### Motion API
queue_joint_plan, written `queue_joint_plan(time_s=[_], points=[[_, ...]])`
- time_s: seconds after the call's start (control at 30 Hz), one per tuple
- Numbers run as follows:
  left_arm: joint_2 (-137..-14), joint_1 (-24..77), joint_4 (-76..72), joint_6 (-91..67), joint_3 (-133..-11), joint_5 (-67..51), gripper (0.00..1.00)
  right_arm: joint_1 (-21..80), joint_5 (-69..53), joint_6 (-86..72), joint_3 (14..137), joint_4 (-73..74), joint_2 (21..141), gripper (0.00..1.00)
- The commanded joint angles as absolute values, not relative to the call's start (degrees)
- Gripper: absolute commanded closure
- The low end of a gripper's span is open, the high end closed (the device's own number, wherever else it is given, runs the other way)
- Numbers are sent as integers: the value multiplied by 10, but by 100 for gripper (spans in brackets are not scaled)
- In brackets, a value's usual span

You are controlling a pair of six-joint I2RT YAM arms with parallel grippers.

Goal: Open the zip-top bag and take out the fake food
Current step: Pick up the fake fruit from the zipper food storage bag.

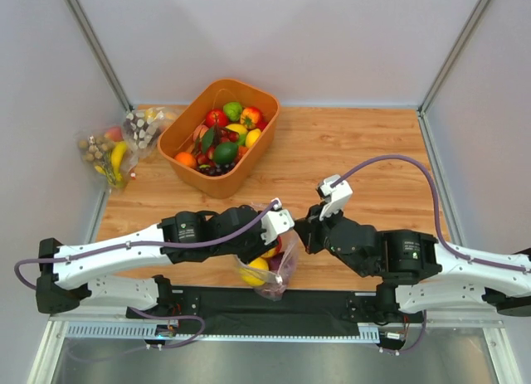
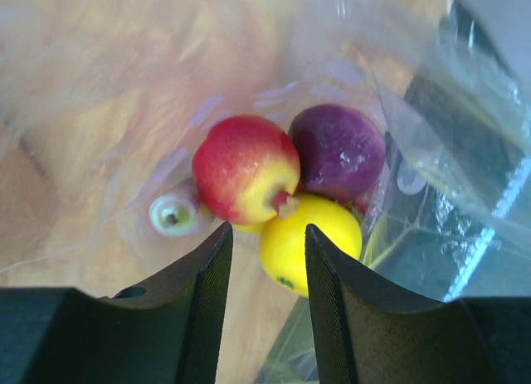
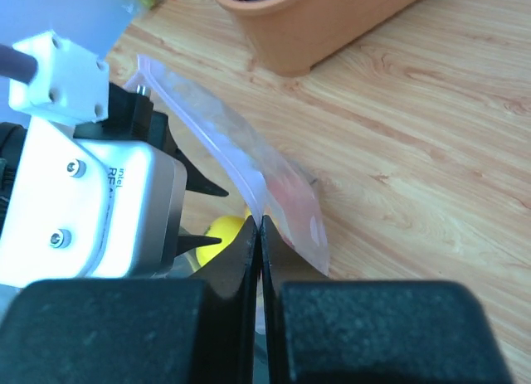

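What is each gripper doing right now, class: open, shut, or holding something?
Left gripper: open, holding nothing, poised over the fake food.
Right gripper: shut on the edge of the zip-top bag.

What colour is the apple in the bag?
Red fading to yellow; the apple shows best in the left wrist view.

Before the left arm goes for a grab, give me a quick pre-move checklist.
1. Right gripper shut on the zip-top bag edge: ok.
2. Bag mouth open, left gripper reaching in: ok.
3. Left jaws apart, nothing between them: ok.
4. One clear target: not ok; red apple and yellow fruit both sit ahead of the gap, purple onion beside them.
5. Bag's bottom resting on the table: cannot tell.
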State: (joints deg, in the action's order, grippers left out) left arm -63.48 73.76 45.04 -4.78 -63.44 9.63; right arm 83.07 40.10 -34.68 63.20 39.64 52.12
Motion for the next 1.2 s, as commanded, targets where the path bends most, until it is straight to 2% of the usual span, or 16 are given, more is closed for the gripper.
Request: queue_joint_plan(time_s=[0.0, 0.23, 0.27, 0.33, 0.37, 0.5, 0.7, 1.17], points=[[-649, 739, 385, -43, -627, 120, 52, 829, 403, -362, 604, 393, 522, 100], [-653, 739, 301, -58, -581, 176, 36, 829, 374, -381, 573, 367, 526, 100], [-658, 738, 299, -57, -580, 178, 27, 829, 368, -381, 574, 364, 527, 100], [-673, 737, 294, -60, -579, 185, 23, 829, 362, -380, 574, 358, 532, 100], [-678, 734, 293, -62, -577, 186, 17, 829, 356, -379, 575, 353, 533, 100], [-680, 721, 256, -65, -554, 189, 9, 830, 334, -376, 577, 343, 545, 100], [-684, 686, 225, -72, -528, 129, 7, 833, 318, -377, 575, 330, 557, 100], [-760, 649, 157, -79, -496, 95, 5, 836, 309, -382, 566, 323, 531, 100]])
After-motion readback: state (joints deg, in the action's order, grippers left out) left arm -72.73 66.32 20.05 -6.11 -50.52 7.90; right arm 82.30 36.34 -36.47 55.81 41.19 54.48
